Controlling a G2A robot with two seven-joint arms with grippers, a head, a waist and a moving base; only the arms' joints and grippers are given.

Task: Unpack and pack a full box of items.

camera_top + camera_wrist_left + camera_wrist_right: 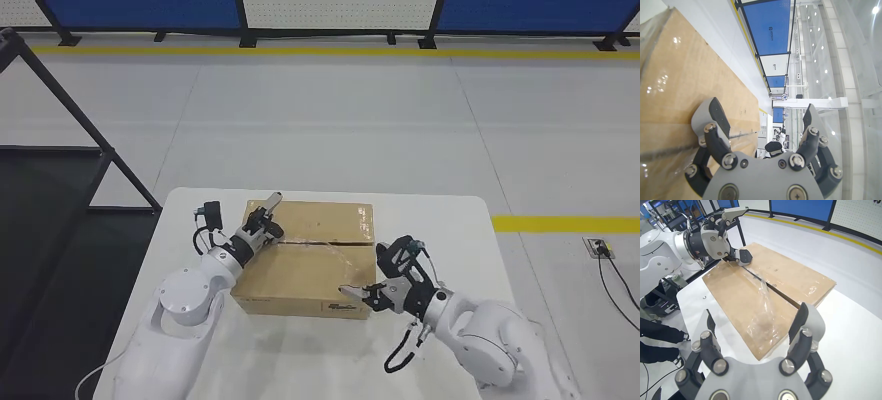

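There, on the surface [440, 215], a closed box [300, 270]. Left fingers [719, 115] spread wide, empty, one pad at the lid seam. From the right wrist, loosened tape [762, 306] visible ahead of right fingers [800, 321], likewise wide, empty.

The closed brown cardboard box [300, 282] lies flat, clear tape [762, 309] crumpled loose over its seam.

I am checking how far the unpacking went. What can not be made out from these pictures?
- Items inside the box: every view, hidden by its closed flaps.
- End of the clear tape beside the left tool: right wrist view, covered by its lower finger.
- Small marks on the box top: right wrist view, too small to read.
- Rest of the box: left wrist view, cut off by the picture's edge.
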